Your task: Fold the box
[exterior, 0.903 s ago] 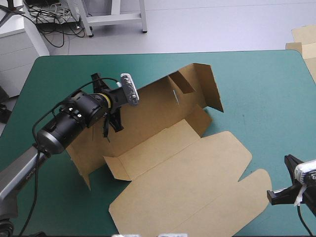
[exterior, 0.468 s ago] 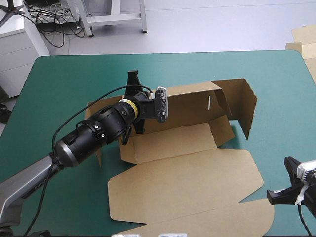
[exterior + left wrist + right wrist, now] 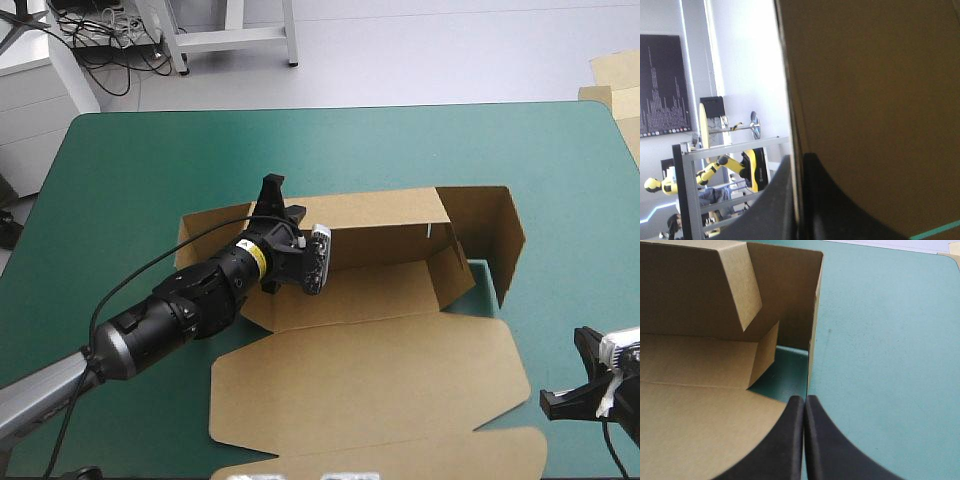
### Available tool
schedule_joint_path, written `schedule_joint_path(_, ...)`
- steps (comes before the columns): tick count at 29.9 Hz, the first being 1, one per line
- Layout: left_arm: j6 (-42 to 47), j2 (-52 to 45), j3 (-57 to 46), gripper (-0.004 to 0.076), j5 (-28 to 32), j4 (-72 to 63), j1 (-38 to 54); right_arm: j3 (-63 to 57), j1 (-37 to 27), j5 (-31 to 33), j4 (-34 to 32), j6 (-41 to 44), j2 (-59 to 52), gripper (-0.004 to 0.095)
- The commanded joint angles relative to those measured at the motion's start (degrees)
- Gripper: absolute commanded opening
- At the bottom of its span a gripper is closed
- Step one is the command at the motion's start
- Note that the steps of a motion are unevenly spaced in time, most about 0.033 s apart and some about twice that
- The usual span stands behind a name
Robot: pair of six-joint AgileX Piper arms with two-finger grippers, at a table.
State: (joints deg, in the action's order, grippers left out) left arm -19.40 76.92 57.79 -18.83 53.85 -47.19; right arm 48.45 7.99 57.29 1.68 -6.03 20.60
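The brown box point(image 3: 380, 350) lies mid-table with its lid flat toward the near edge. Its back wall point(image 3: 370, 215) stands raised, and an end flap point(image 3: 495, 235) stands upright at the right. My left gripper point(image 3: 275, 200) is shut on the box, at the top edge of the back wall near its left end. In the left wrist view the board's edge point(image 3: 790, 100) runs between the black fingers point(image 3: 812, 200). My right gripper point(image 3: 562, 398) rests shut near the table's near right corner, apart from the box. From its own view, the right gripper point(image 3: 804, 402) points at the end flap's edge point(image 3: 815, 315).
Pale board pieces point(image 3: 612, 85) lie beyond the table's far right corner. Bare teal-green cover point(image 3: 560, 200) stretches right of the box, and more point(image 3: 130, 170) at the far left. A small patch of cover point(image 3: 790, 367) shows between the flap and the lid.
The left arm has swung right and toward the near edge with the back wall held, turning the box square to the table and standing the wall up. The right arm has not moved.
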Motion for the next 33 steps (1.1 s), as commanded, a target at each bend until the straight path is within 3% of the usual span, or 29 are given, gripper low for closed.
schedule_joint_path(1,2.9,-3.7,-2.1,-0.001,4.6,7.5,-0.4,1.6,-0.3,-4.0,-0.1,0.1,0.7,-0.002)
schedule_joint_path(9,5.3,-3.1,-2.8,-0.001,4.6,8.9,-0.3,1.6,-0.3,-4.7,-0.1,0.5,0.7,-0.0017)
schedule_joint_path(12,6.9,-3.0,-2.8,-0.001,4.7,8.9,-0.3,1.6,-0.3,-4.8,-0.1,0.9,0.9,0.0045)
schedule_joint_path(15,7.6,-3.0,-2.8,-0.001,4.5,9.1,-0.3,1.6,-0.3,-5.2,-0.1,0.8,1.3,0.0232)
schedule_joint_path(20,7.7,-2.9,-2.8,-0.001,4.4,11.7,-0.3,2.6,-0.3,-8.0,-0.1,-0.2,2.8,0.0685)
schedule_joint_path(22,9.6,-2.9,-2.8,-0.001,4.4,13.5,-0.3,4.1,-0.3,-8.5,-0.4,-0.2,4.6,0.0763)
schedule_joint_path(33,12.6,-2.9,-2.8,-0.001,4.0,14.0,-0.3,23.7,-0.3,-4.4,-0.9,4.5,23.4,0.0768)
